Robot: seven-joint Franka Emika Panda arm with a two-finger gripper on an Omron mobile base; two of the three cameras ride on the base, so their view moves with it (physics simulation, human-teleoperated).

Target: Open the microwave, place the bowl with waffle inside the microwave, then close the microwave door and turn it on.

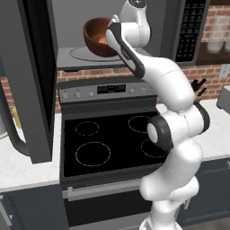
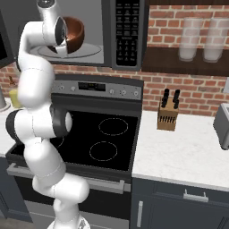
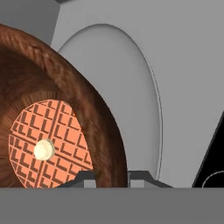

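Observation:
The microwave (image 1: pixel 191 29) (image 2: pixel 127 31) hangs over the stove with the microwave door (image 1: pixel 31 76) swung wide open to the left. Inside its light grey cavity, the reddish-brown bowl (image 1: pixel 95 37) (image 2: pixel 77 32) (image 3: pixel 87 100) is tilted just over the round glass turntable (image 1: pixel 81 55) (image 2: pixel 91 53) (image 3: pixel 127 87); I cannot tell whether they touch. The waffle (image 3: pixel 48 144), round and orange-tan with a pale dab in the middle, lies in the bowl's bottom. My gripper (image 1: pixel 108 37) (image 2: pixel 67 38) (image 3: pixel 111 177) is shut on the bowl's rim, one finger inside and one outside.
The black stove (image 1: pixel 103 143) (image 2: pixel 105 138) lies below the microwave, its control panel behind the burners. A knife block (image 2: pixel 168 116) and a toaster (image 2: pixel 222 125) stand on the right counter. Two glasses (image 2: pixel 194 40) sit on a shelf at the right.

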